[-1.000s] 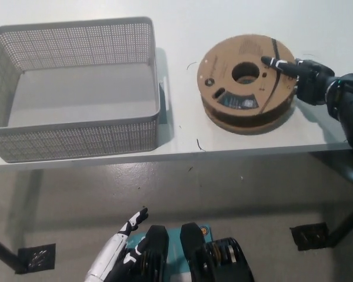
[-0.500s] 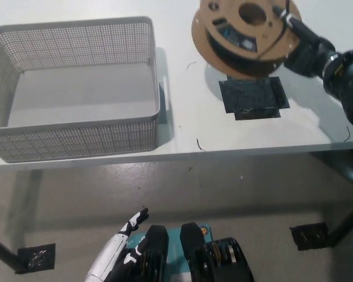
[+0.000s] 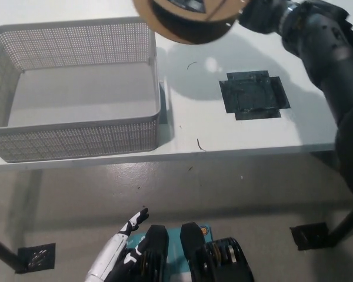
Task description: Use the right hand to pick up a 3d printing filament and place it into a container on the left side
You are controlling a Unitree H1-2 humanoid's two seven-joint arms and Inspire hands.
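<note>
A brown cardboard filament spool (image 3: 185,20) hangs in the air at the top edge of the head view, partly cut off by the frame. My black right hand (image 3: 262,14) is shut on its right side, the arm stretching up from the right. The spool is just right of the grey mesh basket (image 3: 76,138), above its far right corner and the white table. My white left hand (image 3: 120,249) rests low at the bottom left, below the table edge, fingers apart and holding nothing.
A black tape patch (image 3: 253,95) marks the table where the spool stood. The white table's front edge (image 3: 223,154) runs across the middle. A short dark thread (image 3: 199,144) lies near that edge.
My right hand has lifted the spool off the table and carried it up and to the left, toward the basket. The black tape patch is now uncovered. The left hand has not moved.
</note>
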